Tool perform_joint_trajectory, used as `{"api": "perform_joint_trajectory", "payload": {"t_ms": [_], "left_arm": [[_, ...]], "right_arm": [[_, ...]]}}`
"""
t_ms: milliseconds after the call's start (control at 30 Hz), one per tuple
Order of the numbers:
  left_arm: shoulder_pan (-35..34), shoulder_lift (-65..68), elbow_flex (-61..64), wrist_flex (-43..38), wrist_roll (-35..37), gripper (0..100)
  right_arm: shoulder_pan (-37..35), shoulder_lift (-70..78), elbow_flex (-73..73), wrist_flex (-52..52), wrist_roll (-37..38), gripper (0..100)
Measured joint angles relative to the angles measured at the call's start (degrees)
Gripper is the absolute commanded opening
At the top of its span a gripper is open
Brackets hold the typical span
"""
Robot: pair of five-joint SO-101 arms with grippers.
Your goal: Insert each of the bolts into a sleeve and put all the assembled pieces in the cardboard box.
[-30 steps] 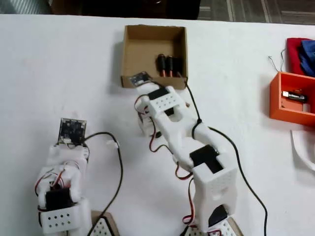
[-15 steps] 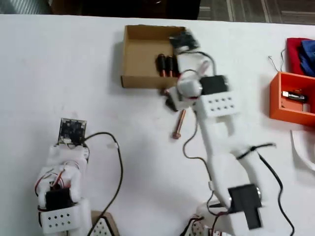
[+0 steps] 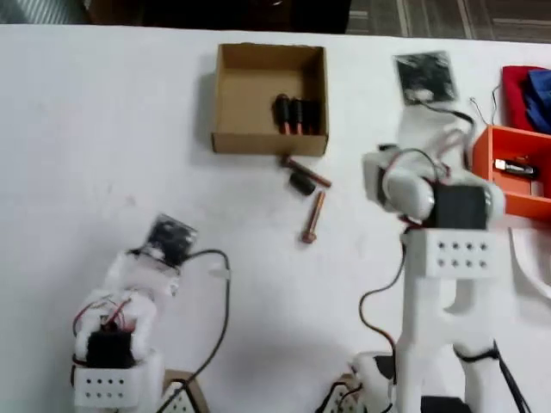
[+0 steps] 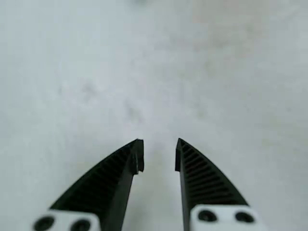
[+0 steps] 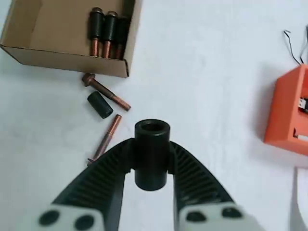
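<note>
Third sleeve [image 5: 121, 30] (boxed) seems partly hidden.

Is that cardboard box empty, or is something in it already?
Not empty. Three dark sleeves lie side by side against one wall of the cardboard box, copper bolts showing in two.

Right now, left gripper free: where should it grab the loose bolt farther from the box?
Take the bolt on its shank near the head, from straight above, jaws across its length. It lies flat, just clear of the loose sleeve, head away from the box; that leaves the tip free to insert.
</note>
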Motion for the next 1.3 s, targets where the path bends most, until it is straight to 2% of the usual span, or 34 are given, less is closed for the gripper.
{"api": "perform_joint_trajectory", "payload": {"t_ms": [133,233,367,533,700,800,967,1067,1300], "left_arm": [[0.53,0.00,-0.09,-8.88,1.32,14],[0.62,0.00,-4.75,-14.24,9.41,14],[1.14,0.00,-16.35,-15.91,18.81,14],[0.88,3.87,-27.43,-16.35,21.80,14],[1.05,19.96,-39.38,-16.26,28.92,14],[3.25,33.93,-48.26,-12.75,33.14,14],[10.37,59.60,-60.48,-4.75,34.73,14],[13.98,71.47,-66.11,-3.69,34.81,14],[21.63,86.07,-69.27,-3.43,34.81,14]], "right_arm": [[1.67,-2.46,5.01,0.00,0.00,2.0],[2.11,-5.10,8.18,0.00,0.00,2.0],[2.11,-8.53,10.29,0.00,0.00,2.0],[2.11,-10.81,10.29,0.00,0.00,2.0],[2.64,-10.90,10.29,0.00,0.00,2.0],[4.40,-10.90,10.29,0.00,0.00,2.0],[7.56,-10.90,10.29,0.00,0.00,2.0],[9.32,-10.90,10.29,0.00,0.00,2.0],[12.75,-10.90,10.29,0.00,0.00,2.0]]}}
